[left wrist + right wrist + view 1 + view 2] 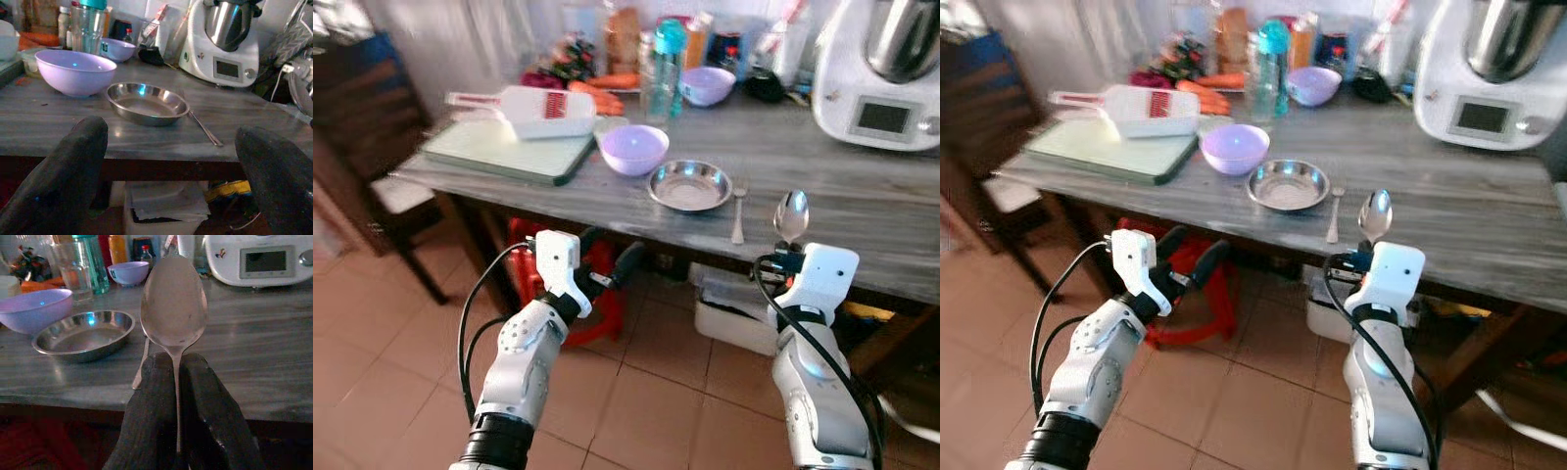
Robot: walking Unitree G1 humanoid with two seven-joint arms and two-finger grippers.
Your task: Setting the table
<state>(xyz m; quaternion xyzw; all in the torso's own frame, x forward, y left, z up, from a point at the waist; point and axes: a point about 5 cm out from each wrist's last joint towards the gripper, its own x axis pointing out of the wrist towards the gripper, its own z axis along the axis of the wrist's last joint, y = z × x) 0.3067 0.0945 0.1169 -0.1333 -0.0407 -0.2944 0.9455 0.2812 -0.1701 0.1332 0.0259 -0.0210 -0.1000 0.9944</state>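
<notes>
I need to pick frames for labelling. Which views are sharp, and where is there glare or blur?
Right wrist view: spoon sharp, blue glint on steel plate. Left wrist view: table clear, near fingers dark and soft. Eye views: background bottles soft, mild haze.

Spoon [173, 303]: polished metal, dull sheen. Plate [689, 185]: shiny steel, reflective. Fork [738, 213]: metal. Bowl [634, 149]: smooth lilac plastic, slight gloss. Table [862, 196]: grey streaked wood grain, matt. Right end effector [175, 406] fingers [146, 416]: black, matt, finely textured. Floor [372, 392]: glazed terracotta tile.
</notes>
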